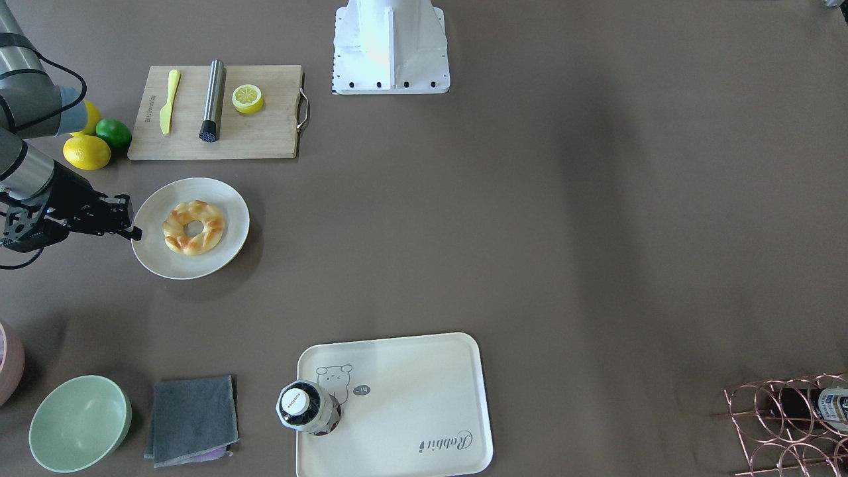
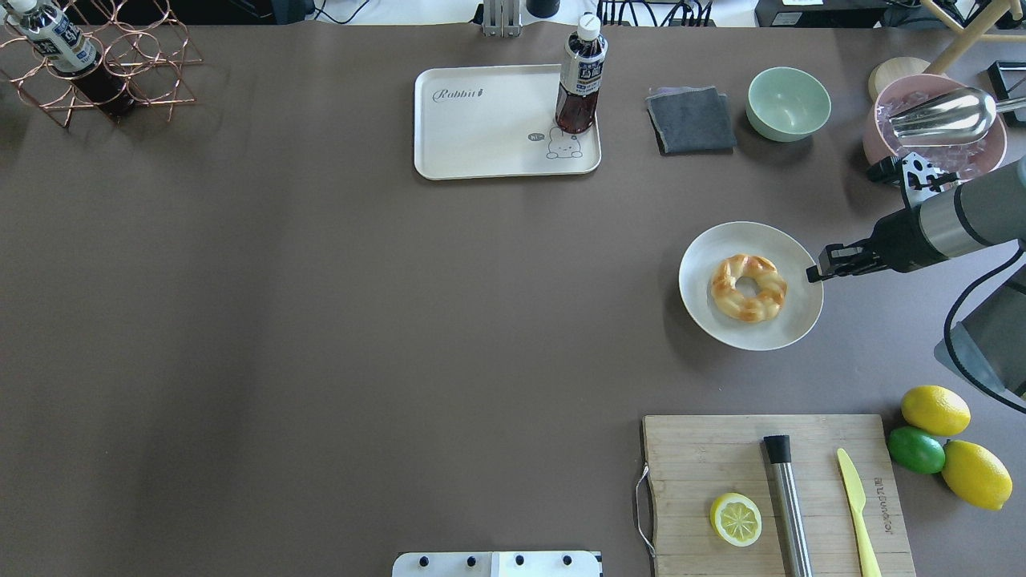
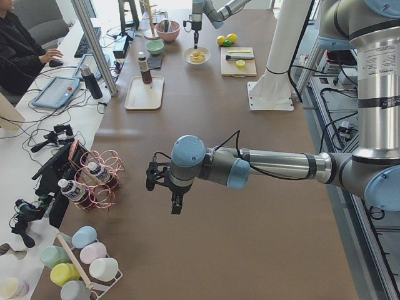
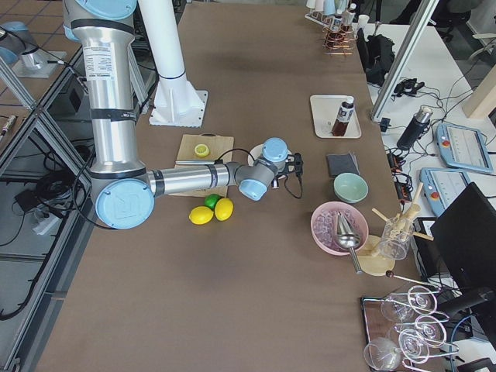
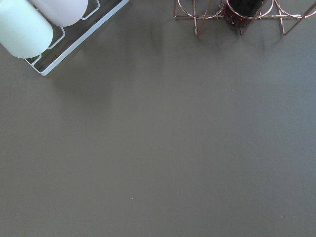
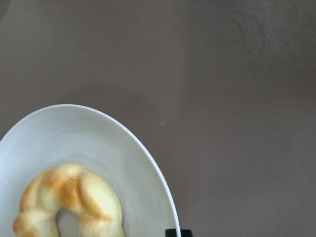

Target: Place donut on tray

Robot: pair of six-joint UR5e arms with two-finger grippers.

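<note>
— Looking at it from here, I'd say the job has hardly begun. Agreed?

— Agreed. The donut [image 2: 749, 287] lies flat in the middle of the round white plate [image 2: 805, 316], on the robot's right side of the worktop [image 2: 321, 320]. The tray [image 2: 481, 128] sits well apart from it, toward the far edge, with no pastry on it.

— Is there room on the tray?

— Plenty. A dark bottle [image 2: 580, 76] stands upright in the corner by the little bear drawing. The rest of the tray, out to the "Rabbit" lettering, is bare.

— And the arms?

— The right arm's fingers [image 2: 816, 272] grip the plate's rim on the side away from the tray. They are beside the donut and not touching it. They're closed on the rim, but the donut isn't in them. The left arm's fingers [image 3: 177, 204] are down at the other end of the worktop, near the copper wire rack [image 3: 100, 172], and I can't tell from any angle whether they're spread or closed.

— So what's left?

— Most of it, by my reckoning. The fingers have to carry the plate across and set the donut down clear of the bottle.
</note>
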